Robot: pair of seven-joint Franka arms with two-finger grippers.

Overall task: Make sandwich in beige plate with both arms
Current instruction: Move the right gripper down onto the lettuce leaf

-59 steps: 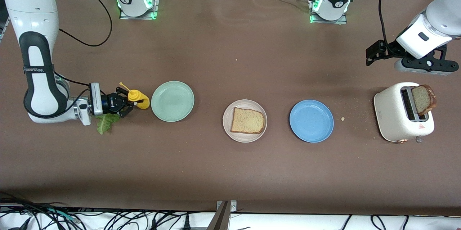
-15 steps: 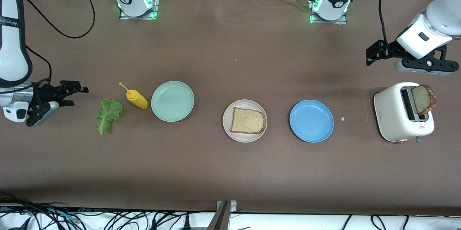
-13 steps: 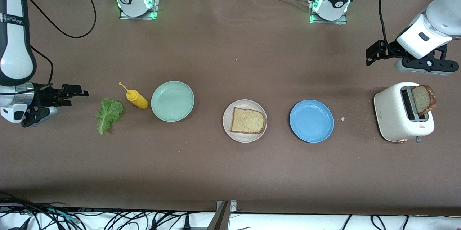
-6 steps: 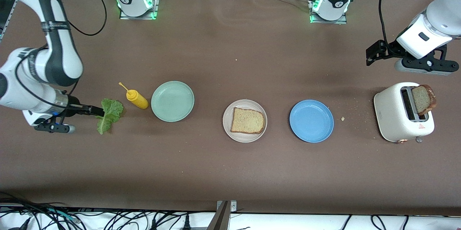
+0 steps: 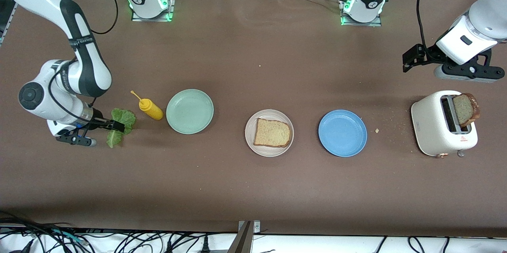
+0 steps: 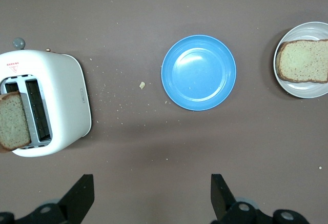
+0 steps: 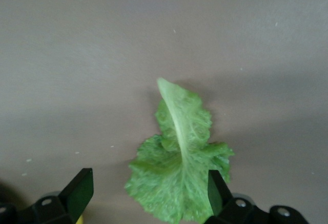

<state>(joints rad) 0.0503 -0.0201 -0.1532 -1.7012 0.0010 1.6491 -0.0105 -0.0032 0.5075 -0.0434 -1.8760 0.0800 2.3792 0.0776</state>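
**Right gripper arrives over the lettuce, fingers spread**

Brown matte tabletop fills the front view, with the two arm bases along its top edge. Near the frame's centre sits the round beige plate, holding one square slice of tan, brown-crusted bread; no lettuce or second slice lies on it yet. At the frame's left lies the ruffled green lettuce leaf flat on the table, beside a small yellow squeeze bottle and a pale mint-green plate. A round blue plate lies right of centre, and at the far right stands a white two-slot toaster with a second slice of brown-crusted bread sticking out of one slot.

Half a second ago the right gripper had its tip at the leaf's edge; now it reaches over the leaf, with the arm's elbow swung farther into the frame. A second ago it hung a little apart from the leaf, toward the frame's left edge. In the right wrist view its fingers stand spread, one on each side of the leaf's broad end, pinching nothing.

The left gripper waits in the upper right of the front view, unmoved across the earlier frames, its fingers spread wide and empty. Plates, bottle, toaster and both bread slices lie where they were.
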